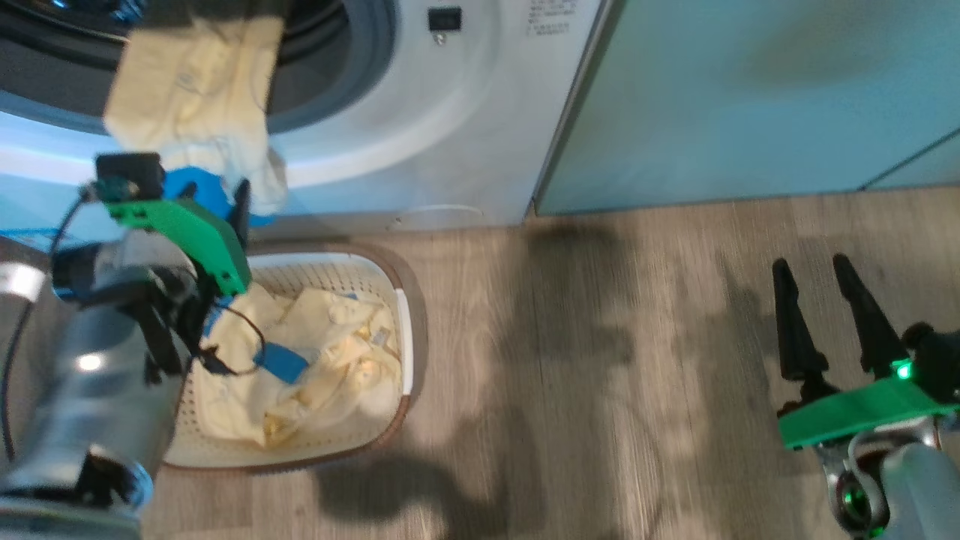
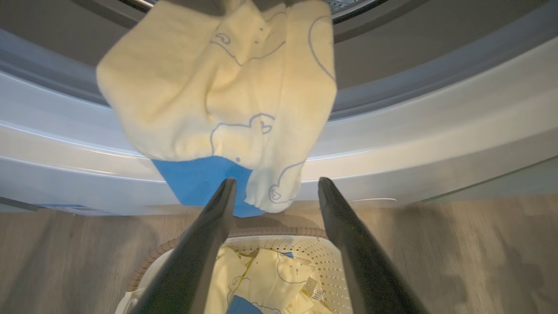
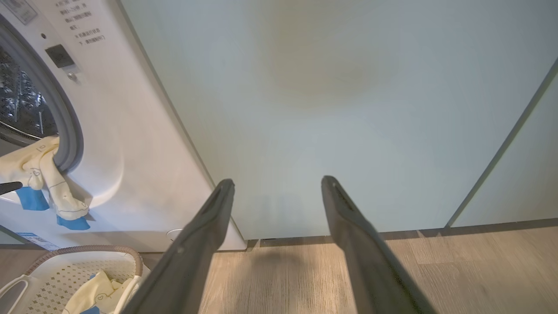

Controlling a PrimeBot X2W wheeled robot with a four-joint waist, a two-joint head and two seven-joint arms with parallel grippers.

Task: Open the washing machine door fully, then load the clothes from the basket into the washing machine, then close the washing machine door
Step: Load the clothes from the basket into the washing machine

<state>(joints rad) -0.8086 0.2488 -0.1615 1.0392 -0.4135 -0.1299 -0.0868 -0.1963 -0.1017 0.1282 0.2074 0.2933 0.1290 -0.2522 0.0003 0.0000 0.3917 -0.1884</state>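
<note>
A pale yellow garment (image 2: 218, 87) is hanging out of the washing machine (image 1: 465, 112), its long axis running downward and its blue trim end pointing at the basket (image 1: 406, 330) below, where more clothes (image 1: 330, 360) are lying. The left gripper (image 2: 275, 185) is gaping wide at the hem, gripping nothing. The right gripper (image 1: 817, 266) is gaping empty above the floor (image 1: 600, 375).

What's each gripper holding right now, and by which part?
Nothing. The left gripper and right gripper both have open, empty jaws. The yellow garment hangs over the washing machine drum lip, its hem at the left fingertips, ungripped.
</note>
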